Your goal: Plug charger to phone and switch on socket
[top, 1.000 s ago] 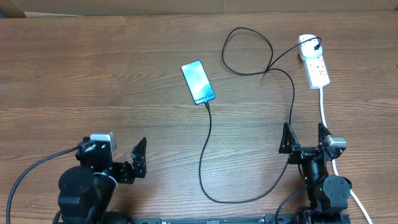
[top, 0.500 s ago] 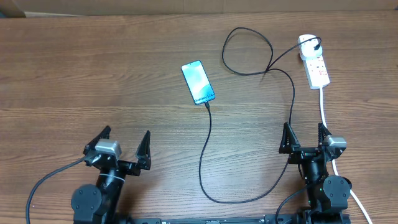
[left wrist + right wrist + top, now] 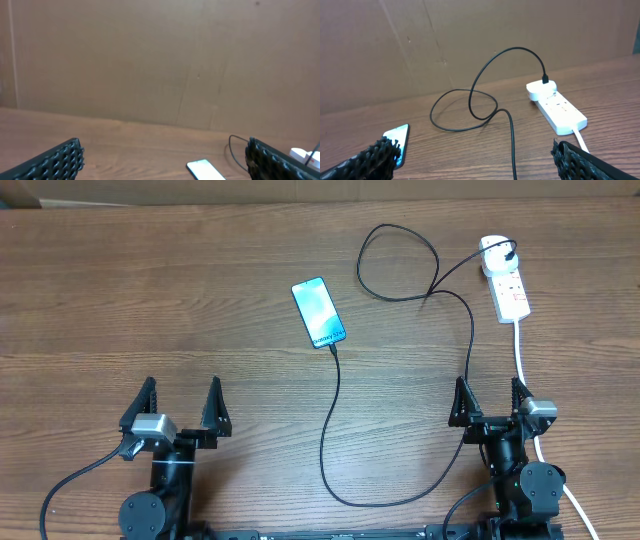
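Note:
The phone (image 3: 319, 312) lies flat mid-table with its screen lit; it also shows in the left wrist view (image 3: 204, 170) and the right wrist view (image 3: 398, 140). The black charger cable (image 3: 334, 420) meets the phone's lower end, loops along the table and up to the white plug adapter (image 3: 492, 250) in the socket strip (image 3: 510, 290), which also shows in the right wrist view (image 3: 560, 110). My left gripper (image 3: 182, 406) is open and empty at the front left. My right gripper (image 3: 490, 402) is open and empty at the front right, beside the strip's white cord (image 3: 522, 360).
A brown cardboard wall (image 3: 160, 60) stands along the table's far edge. The cable's loop (image 3: 400, 260) lies between the phone and the strip.
My left arm has turned from facing a little right to facing the far wall, its gripper open throughout. The right arm, phone, cable and strip have not moved.

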`<state>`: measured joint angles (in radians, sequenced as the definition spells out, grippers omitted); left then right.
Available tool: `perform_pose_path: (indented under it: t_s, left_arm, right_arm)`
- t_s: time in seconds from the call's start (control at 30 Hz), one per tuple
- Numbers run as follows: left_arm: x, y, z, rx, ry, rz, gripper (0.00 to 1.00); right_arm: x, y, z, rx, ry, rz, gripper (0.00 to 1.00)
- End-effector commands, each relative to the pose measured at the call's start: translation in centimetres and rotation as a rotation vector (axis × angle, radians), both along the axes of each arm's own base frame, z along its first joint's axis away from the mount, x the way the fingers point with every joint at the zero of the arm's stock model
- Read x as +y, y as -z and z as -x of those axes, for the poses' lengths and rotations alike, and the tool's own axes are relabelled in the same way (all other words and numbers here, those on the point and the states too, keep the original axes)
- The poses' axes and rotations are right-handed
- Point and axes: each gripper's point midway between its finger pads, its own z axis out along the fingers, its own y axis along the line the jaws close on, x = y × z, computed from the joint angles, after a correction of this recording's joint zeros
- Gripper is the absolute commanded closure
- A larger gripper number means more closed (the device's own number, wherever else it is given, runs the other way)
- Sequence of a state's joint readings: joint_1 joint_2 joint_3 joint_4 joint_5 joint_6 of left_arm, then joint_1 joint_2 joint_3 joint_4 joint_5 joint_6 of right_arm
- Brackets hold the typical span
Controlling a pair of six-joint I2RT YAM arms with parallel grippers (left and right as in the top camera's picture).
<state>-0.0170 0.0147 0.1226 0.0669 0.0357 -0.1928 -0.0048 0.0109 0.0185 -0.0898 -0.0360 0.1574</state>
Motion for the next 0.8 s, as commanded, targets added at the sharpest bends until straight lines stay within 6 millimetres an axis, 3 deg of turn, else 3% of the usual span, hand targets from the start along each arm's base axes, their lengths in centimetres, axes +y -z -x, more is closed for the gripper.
perform_pose_path:
  t_s: [0.0, 0.37, 0.57, 0.77]
  left_arm:
    - [0.6, 1.3, -0.4, -0.006, -0.016, 0.072, 0.00]
    - [0.7, 2.4, -0.7, -0.021, -0.046, -0.056, 0.00]
    - [2.0, 8.9, -1.1, 0.246, -0.114, -0.048, 0.00]
    - [1.9, 9.0, -1.1, 0.248, -0.115, -0.150, 0.00]
  right_arm:
    - [-0.1, 0.2, 0.0, -0.003, 0.008, -0.005, 0.00]
    - [-0.1, 0.2, 0.0, -0.003, 0.008, -0.005, 0.00]
    - [-0.1, 0.2, 0.0, -0.003, 0.008, -0.005, 0.00]
    - [-0.1, 0.2, 0.0, -0.003, 0.008, -0.005, 0.00]
